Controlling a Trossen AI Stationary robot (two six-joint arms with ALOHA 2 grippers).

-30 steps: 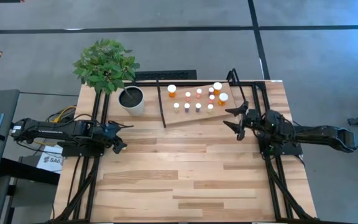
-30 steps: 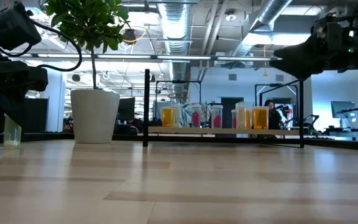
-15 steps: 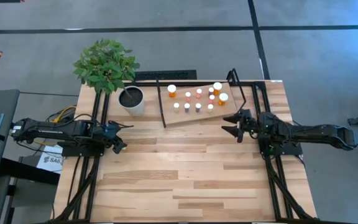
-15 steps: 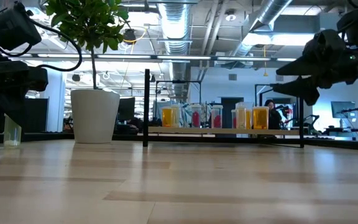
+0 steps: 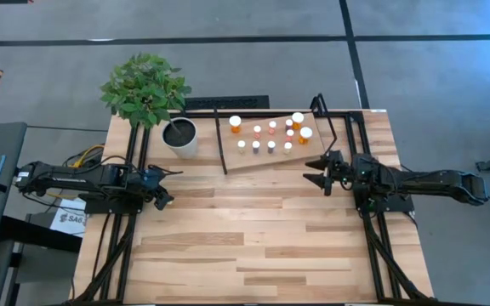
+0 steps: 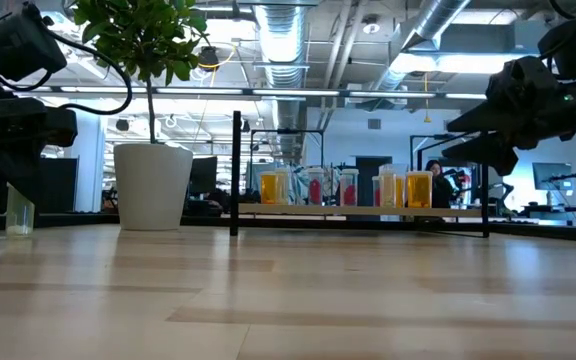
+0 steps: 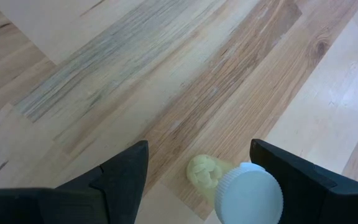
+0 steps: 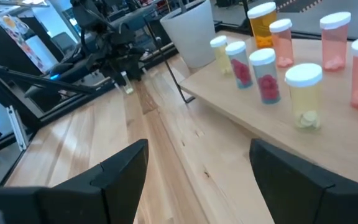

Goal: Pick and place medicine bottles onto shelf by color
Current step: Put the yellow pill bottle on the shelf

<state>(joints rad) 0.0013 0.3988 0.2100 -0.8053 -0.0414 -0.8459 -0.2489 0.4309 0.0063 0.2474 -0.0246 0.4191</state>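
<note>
Two-arm workstation seen from above, from table height, and from each wrist. The shelf (image 5: 266, 151), a small pale board with thin black uprights at its ends, is the landmark. It sits at the far middle of the table (image 5: 253, 246), and the bottles (image 5: 270, 132) stand on it upright with their white caps on, orange ones toward the ends, pinkish-red and pale ones between. From table height they appear as a single row (image 6: 343, 188) along the board. The grouping looks only partly sorted, so color placement is probably not finished.

The right gripper (image 5: 320, 170) hangs above the table just beside the shelf's right end, its fingers spread with nothing between them. Its wrist camera looks along the board at the nearest pale bottle (image 8: 304, 96), which suggests a stance chosen for a reach onto the shelf or for a fresh pick.

The left gripper (image 5: 165, 187) waits well to the left of the shelf, near the table's left edge, low over the wood. Its fingers (image 7: 126, 174) stand wide apart on either side of one more pale, white-capped bottle (image 7: 247, 196) without visibly touching it; whether that bottle stands or lies cannot be told. This bottle is apparently the only one off the shelf.

A plant pot (image 5: 180, 136) stands just left of the shelf and plays no part.
</note>
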